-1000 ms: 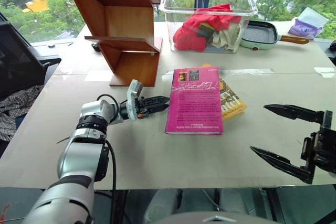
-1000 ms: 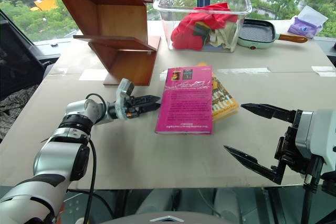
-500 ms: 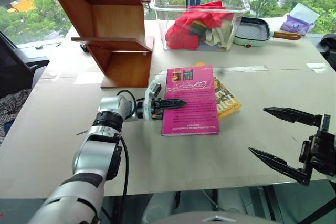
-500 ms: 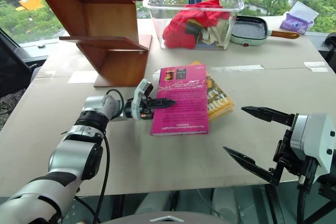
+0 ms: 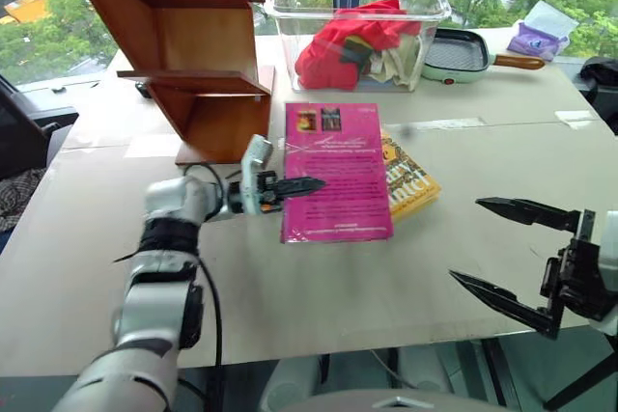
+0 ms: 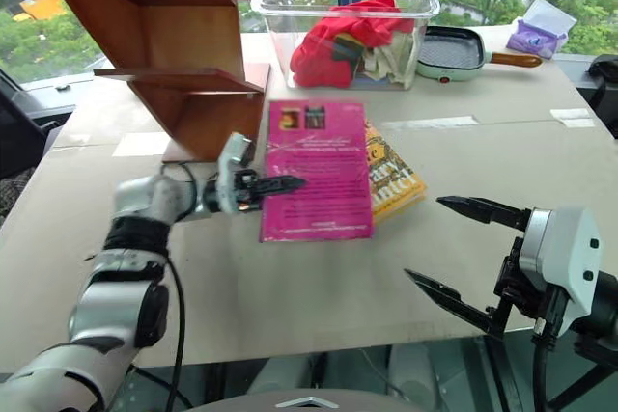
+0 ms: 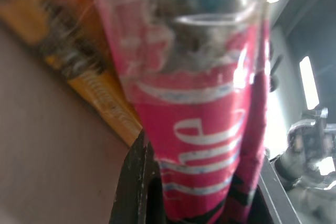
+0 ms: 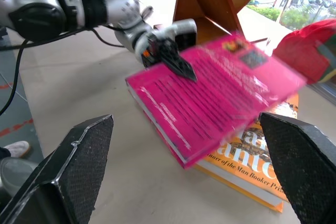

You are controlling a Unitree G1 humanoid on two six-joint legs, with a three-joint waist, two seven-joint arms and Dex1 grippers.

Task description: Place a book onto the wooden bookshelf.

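Left gripper (image 5: 301,183) is clamped on the left long edge of the magenta-pink book (image 5: 336,173), one black finger lying across the cover; the right wrist view shows the book tipped up off the yellow-orange paperback (image 5: 409,183) under it, gripped side raised, far side apparently resting on the paperback. In the left wrist view the pink cover sits between that gripper's own fingers, so the pinch looks real. The book is near the middle of the grey table (image 5: 319,287), just in front of the wooden bookshelf (image 5: 193,45), which stands at the table's far-left corner area. Right gripper (image 5: 512,253) hovers over the near-right part of the table, jaws spread wide, holding nothing, well apart from both books. A clear plastic bin (image 5: 357,21) with red cloth sits along the far edge, right of the shelf; a small mint-green pan (image 5: 465,53) is beside it. Step in hand, by my reading: grasp made, lift just starting. Next move calls for raising the book fully clear of the paperback, carrying it toward the far-left, and lining it up with the shelf's flat middle board (image 5: 193,84) before sliding it in. Risk: a one-edge pinch on a floppy paperback, so it may sag or swing, and the slanted panels leave a narrow entry.
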